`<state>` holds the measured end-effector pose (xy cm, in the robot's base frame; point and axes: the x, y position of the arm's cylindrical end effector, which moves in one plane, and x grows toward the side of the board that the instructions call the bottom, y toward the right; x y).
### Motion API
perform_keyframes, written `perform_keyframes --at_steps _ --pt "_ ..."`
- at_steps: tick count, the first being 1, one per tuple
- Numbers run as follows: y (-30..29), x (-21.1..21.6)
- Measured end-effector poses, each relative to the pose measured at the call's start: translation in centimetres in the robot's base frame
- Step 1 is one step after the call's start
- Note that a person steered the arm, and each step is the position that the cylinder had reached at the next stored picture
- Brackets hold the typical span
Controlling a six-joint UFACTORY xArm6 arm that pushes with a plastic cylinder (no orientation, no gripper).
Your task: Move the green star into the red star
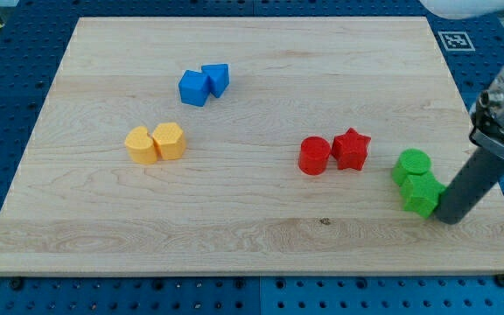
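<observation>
The green star (423, 194) lies near the board's right edge, touching a green round block (411, 164) just above it. The red star (352, 149) lies to the upper left of the green pair, touching a red round block (314, 156) on its left. My tip (450, 218) rests on the board right beside the green star, at its lower right, touching or almost touching it. The dark rod slants up to the view's right.
Two blue blocks (203, 83) sit together near the view's top middle. Two orange blocks (155, 143) sit together at the left. The wooden board (252, 249) ends close to the right of my tip.
</observation>
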<state>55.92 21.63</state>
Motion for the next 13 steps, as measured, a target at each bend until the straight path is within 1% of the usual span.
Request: perform_keyframes --at_steps 2,4,6,7,9,11,13 --pt "-1.1 -3.3" --pt "-1.3 -3.3" --pt "-5.6 -3.0" --pt "-6.7 -4.9" --pt "-6.6 -10.9" --pt "-6.5 -11.2" --pt "-9.0 -10.9"
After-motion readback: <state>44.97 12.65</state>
